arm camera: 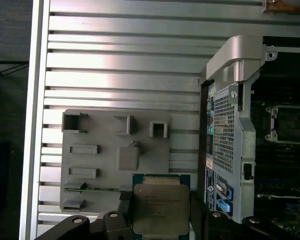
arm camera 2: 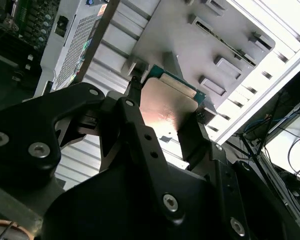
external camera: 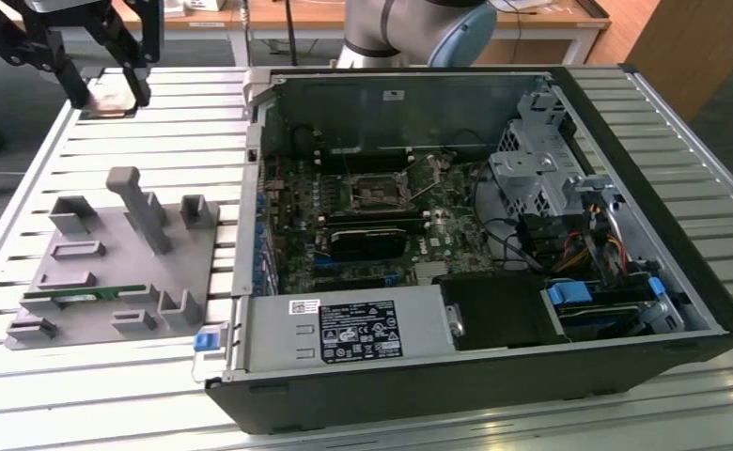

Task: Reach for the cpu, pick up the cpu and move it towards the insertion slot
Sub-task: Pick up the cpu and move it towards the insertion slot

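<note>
My gripper (external camera: 107,86) hangs above the slatted table at the exterior view's far left, shut on the cpu (external camera: 112,98). In both wrist views the cpu (arm camera: 161,207) (arm camera 2: 165,107) is a flat square chip with a silvery top and green rim, clamped by its edges between the two black fingers (arm camera: 124,200). The gripper (arm camera: 160,210) (arm camera 2: 167,102) is off to the side of the open computer case. The insertion slot (external camera: 377,193) (arm camera: 290,122) is a dark square socket in a metal frame on the green board inside the case, well apart from the cpu.
A grey fixture plate (external camera: 116,272) with raised blocks lies on the table (external camera: 153,132) beside the case, with a green memory stick (external camera: 85,294) in it. The case (external camera: 467,376) has tall walls, a power supply (external camera: 348,334), a drive cage and cables.
</note>
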